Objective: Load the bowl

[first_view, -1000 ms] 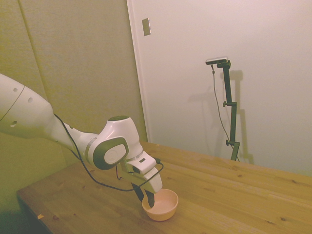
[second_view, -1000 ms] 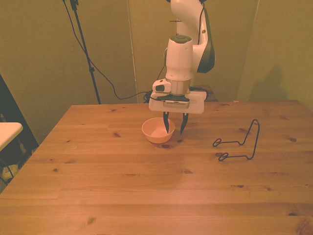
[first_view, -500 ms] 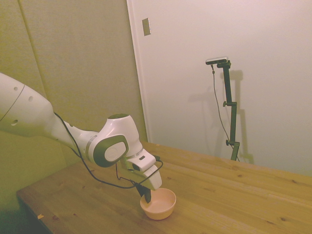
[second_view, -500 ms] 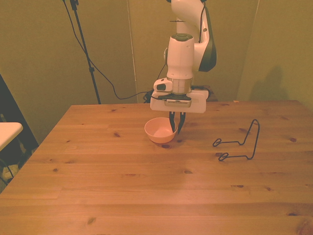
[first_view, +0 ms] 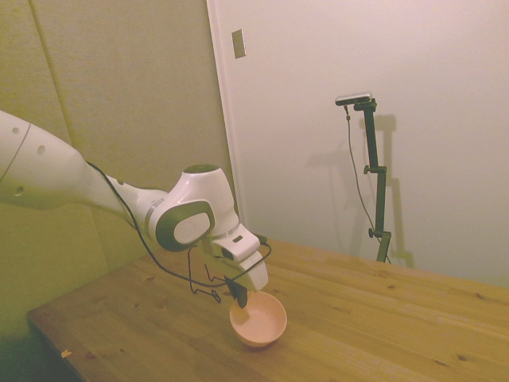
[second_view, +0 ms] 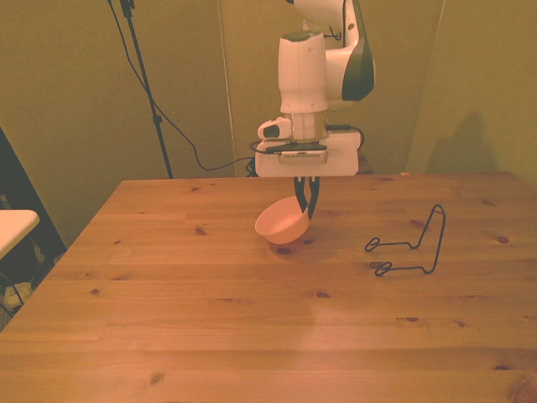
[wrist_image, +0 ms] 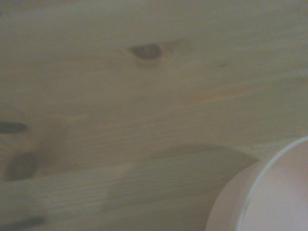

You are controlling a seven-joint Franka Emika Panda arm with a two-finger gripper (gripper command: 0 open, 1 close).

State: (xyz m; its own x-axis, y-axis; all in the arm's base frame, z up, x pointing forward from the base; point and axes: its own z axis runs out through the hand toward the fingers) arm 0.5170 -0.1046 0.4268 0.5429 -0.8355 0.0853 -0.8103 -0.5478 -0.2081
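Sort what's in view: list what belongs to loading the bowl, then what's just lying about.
Belongs to the job:
- small round pale pink bowl, lifted off the table
- gripper, shut on its rim
- thin black wire rack

Lying about:
- nothing else on the wooden table

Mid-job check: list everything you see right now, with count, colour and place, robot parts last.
bowl: one, pale pink, lifted and tilted above the table, its rim pinched in the jaws.
wire rack: one, thin black, standing on the table toward the front view's right, apart from the bowl.
table: one, light wood with dark knots, carrying the rack.
white surface: one, partly visible at the front view's left edge, beside the table.
arm: one, white, reaching in over the table.
gripper: one, dark jaws closed on the bowl's rim.
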